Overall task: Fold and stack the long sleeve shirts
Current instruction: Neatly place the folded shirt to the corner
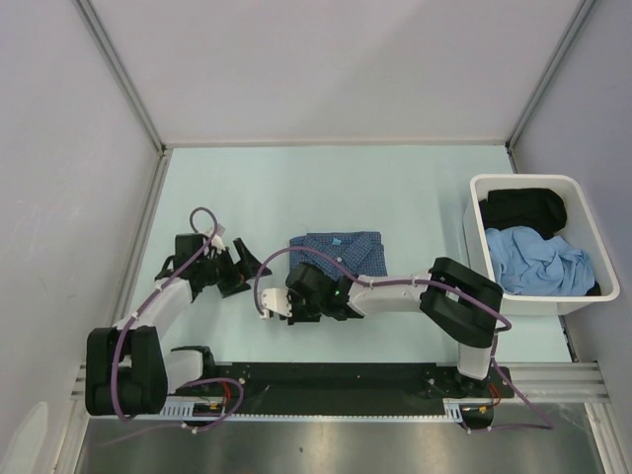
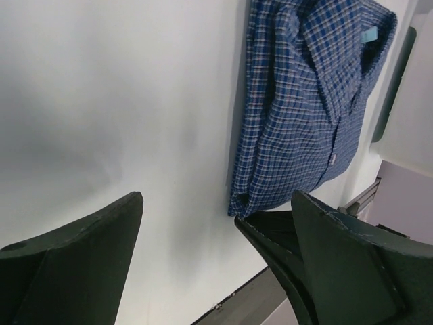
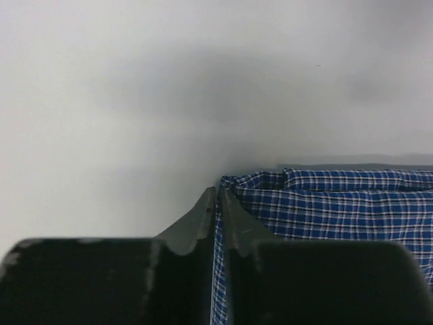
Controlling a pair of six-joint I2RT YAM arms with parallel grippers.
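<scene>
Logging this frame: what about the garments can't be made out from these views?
- Top view: part of the near edge of the checked shirt lies under the right arm.
- Top view: the black garment and light-blue garment in the bin are crumpled; sleeve lengths unreadable.
- Right wrist view: most of the shirt is cut off by the right and bottom edges and the fingers.
- All views: its sleeves, folded out of sight.

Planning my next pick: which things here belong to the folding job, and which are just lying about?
Job: folded dark-blue checked cloth shirt, edge pinched by right gripper; crumpled light-blue cloth garment; black cloth garment.
Lying about: white rectangular plastic tub holding those two.
</scene>
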